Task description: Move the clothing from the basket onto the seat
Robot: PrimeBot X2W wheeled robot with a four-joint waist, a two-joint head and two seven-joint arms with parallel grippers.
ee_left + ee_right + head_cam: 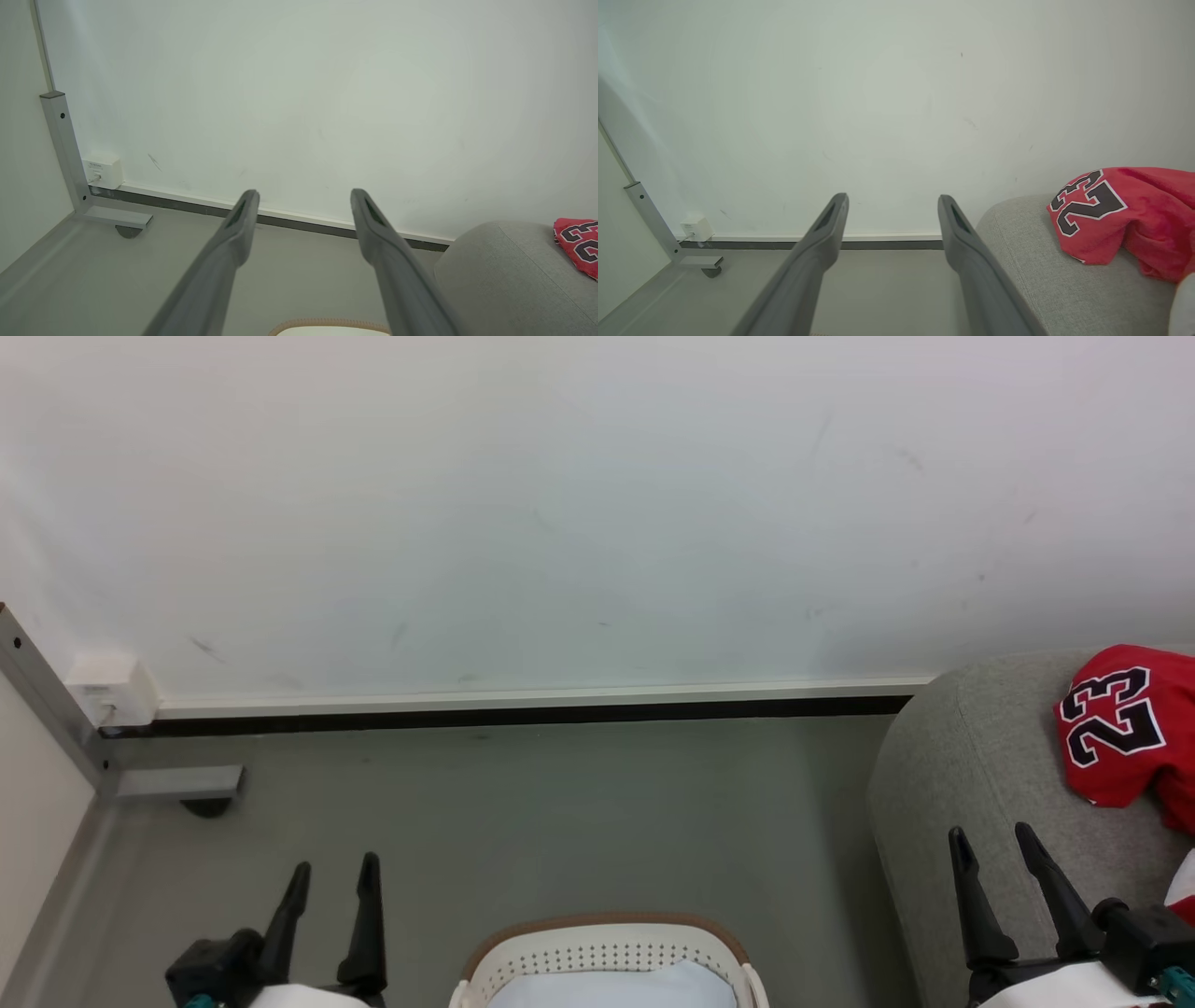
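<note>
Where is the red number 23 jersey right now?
In the head view the jersey lies on the grey seat at the far right, just beyond the open right pincer and outside the basket.

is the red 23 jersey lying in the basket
No, the red 23 jersey lies on the grey seat, while the basket holds a pale cloth.

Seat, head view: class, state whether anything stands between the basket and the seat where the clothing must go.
Nothing visible does. Bare grey floor separates the basket from the seat to its right. The red jersey already lies on the seat.
</note>
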